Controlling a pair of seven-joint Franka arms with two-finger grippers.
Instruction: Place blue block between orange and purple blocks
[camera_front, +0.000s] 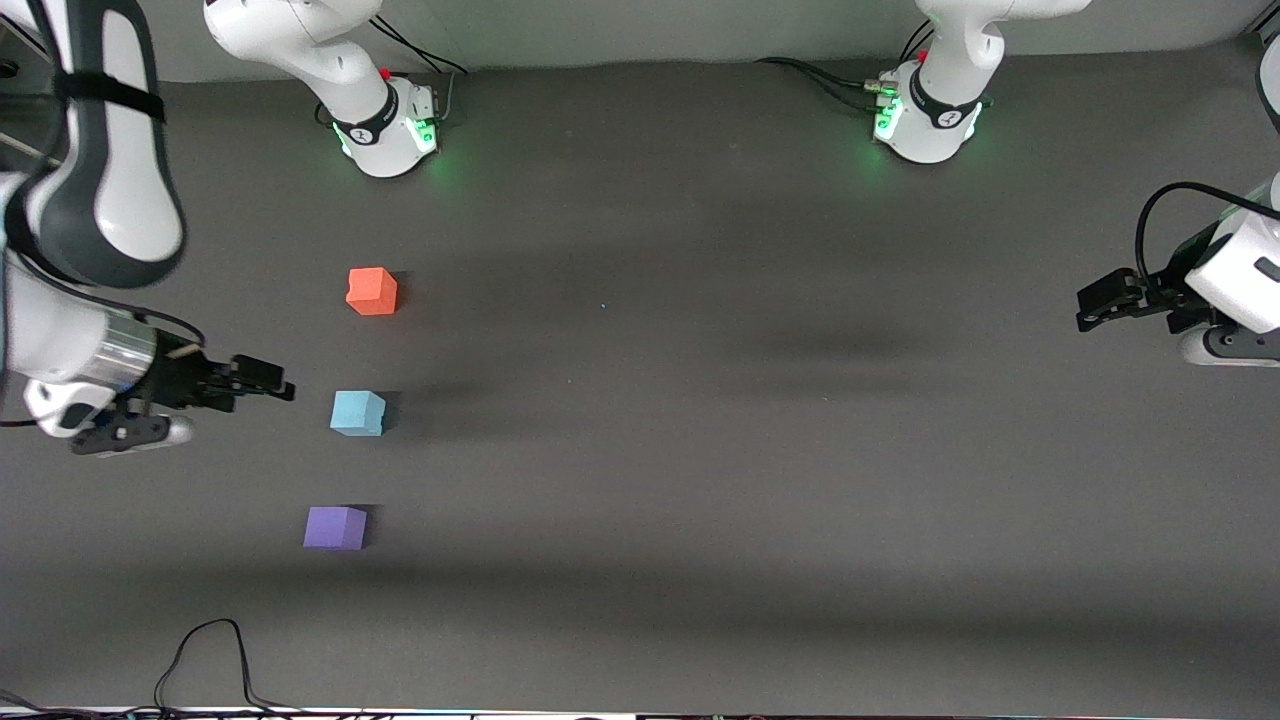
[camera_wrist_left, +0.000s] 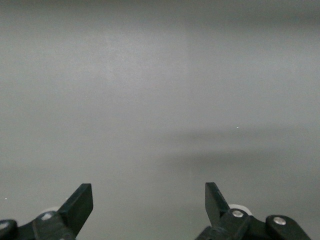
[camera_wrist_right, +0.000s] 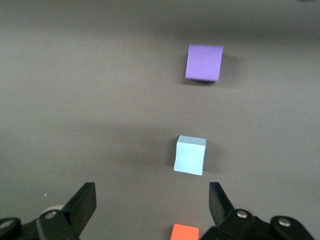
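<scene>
The blue block (camera_front: 357, 413) rests on the dark table between the orange block (camera_front: 371, 291), which is farther from the front camera, and the purple block (camera_front: 335, 528), which is nearer. The three stand apart in a rough line. My right gripper (camera_front: 272, 381) is open and empty, over the table beside the blue block toward the right arm's end. The right wrist view shows the blue block (camera_wrist_right: 190, 155), the purple block (camera_wrist_right: 204, 62) and an edge of the orange block (camera_wrist_right: 184, 232) past its open fingers (camera_wrist_right: 151, 192). My left gripper (camera_front: 1088, 308) is open and empty (camera_wrist_left: 148, 192), waiting at the left arm's end.
The dark grey table (camera_front: 700, 400) stretches between the two arm bases (camera_front: 392, 125) (camera_front: 925, 120). A black cable (camera_front: 205, 660) loops at the table edge nearest the front camera. The left wrist view shows only bare table (camera_wrist_left: 160, 100).
</scene>
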